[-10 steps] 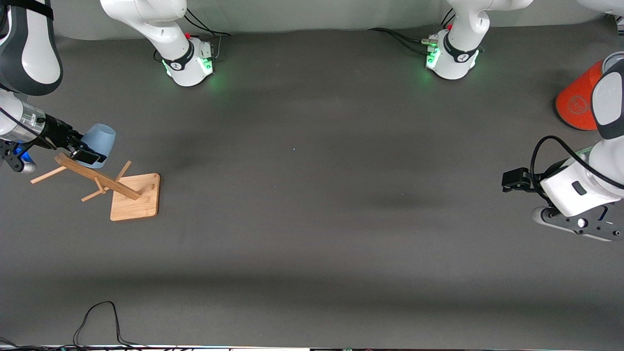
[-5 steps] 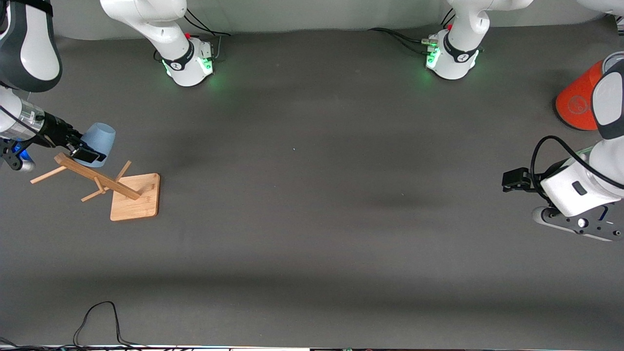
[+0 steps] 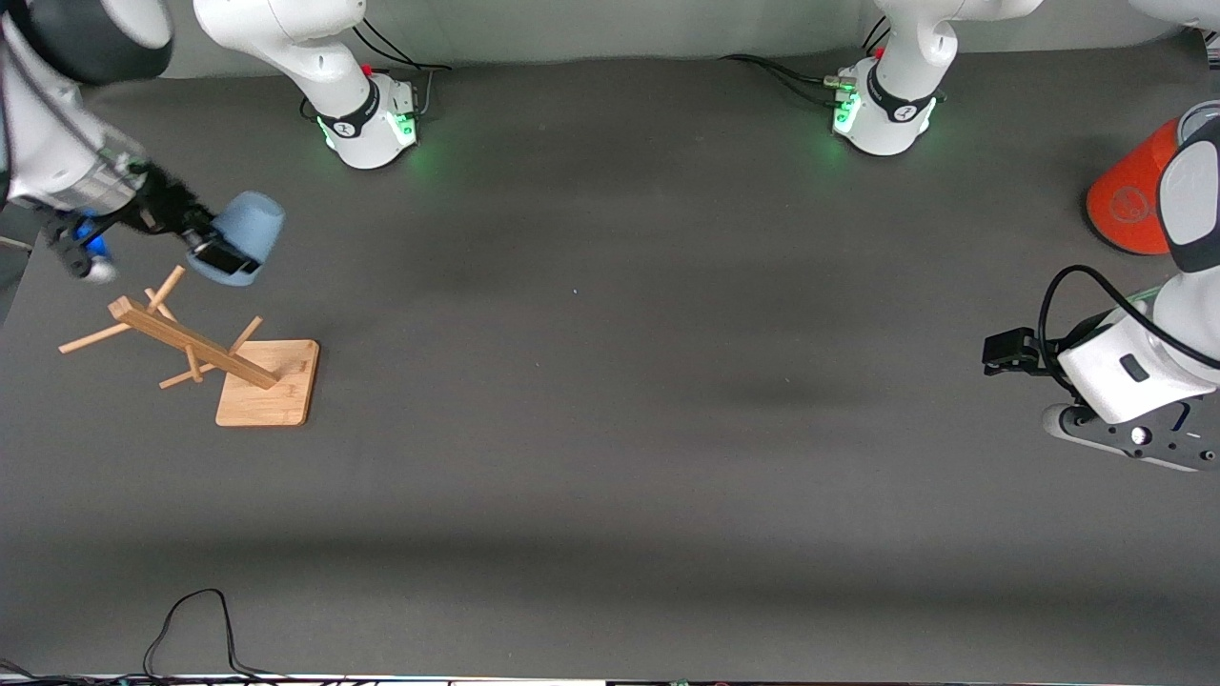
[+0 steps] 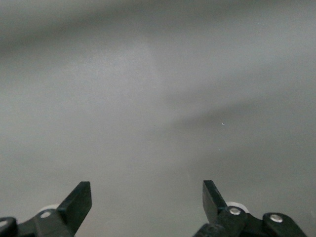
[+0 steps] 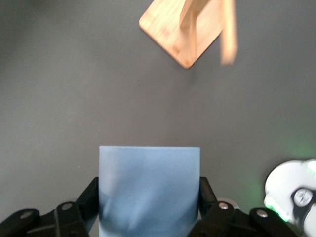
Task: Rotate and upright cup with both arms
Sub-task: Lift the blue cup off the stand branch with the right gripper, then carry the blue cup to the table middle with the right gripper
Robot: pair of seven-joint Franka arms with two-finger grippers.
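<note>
Cup (image 3: 243,238) in right claw (image 3: 212,250)

A dark grey matte table (image 3: 610,429) fills the scene, running from beneath the right claw (image 3: 217,250) toward the left arm's end. Under the left claw (image 4: 146,197) the same grey surface shows soft, pale streaks of light and a darker band. Along the table edge farther from the front camera than the spot below the right claw runs a pale wall (image 3: 591,29), and a green glow (image 3: 429,162) tints the grey near it. A broad shadow band (image 3: 610,562) crosses the table nearer the camera, where a black cable (image 3: 191,619) loops in from the edge.
</note>
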